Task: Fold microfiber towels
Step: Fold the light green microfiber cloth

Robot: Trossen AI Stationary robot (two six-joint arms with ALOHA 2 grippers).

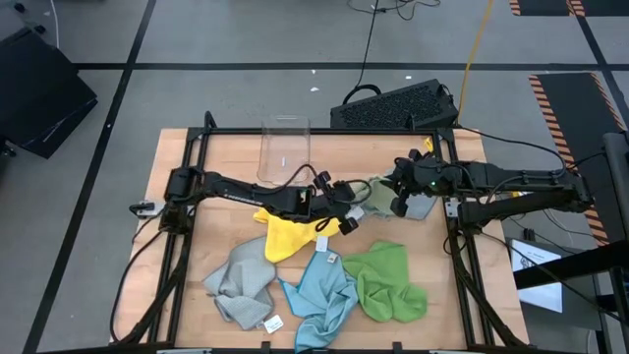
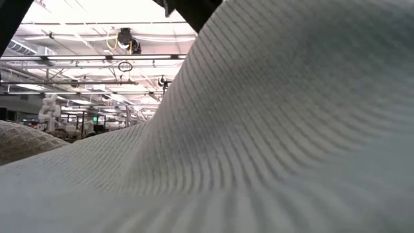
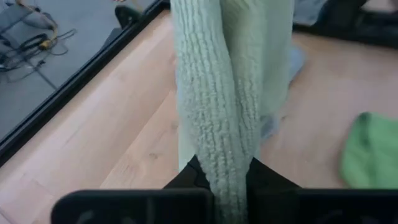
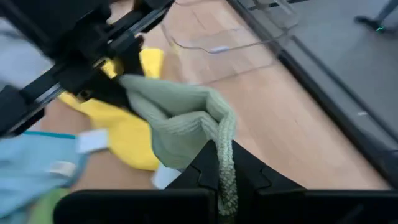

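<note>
Two grippers pinching one pale green microfiber towel (image 1: pixel 378 194) above the middle of the wooden table (image 1: pixel 216 167).

The left gripper (image 3: pixel 225 186) is pressed together on a bunched edge of the towel; the right gripper (image 4: pixel 224 180) is clamped on another edge, the cloth sagging between them. It appears light, limp and slightly grippy, so it will likely droop wherever unsupported; hold is best taken at corners. The yellow towel (image 1: pixel 285 234), light blue towel (image 1: pixel 322 290), bright green towel (image 1: pixel 388 280) and grey towel (image 1: pixel 239 283) lie crumpled nearby.
</note>
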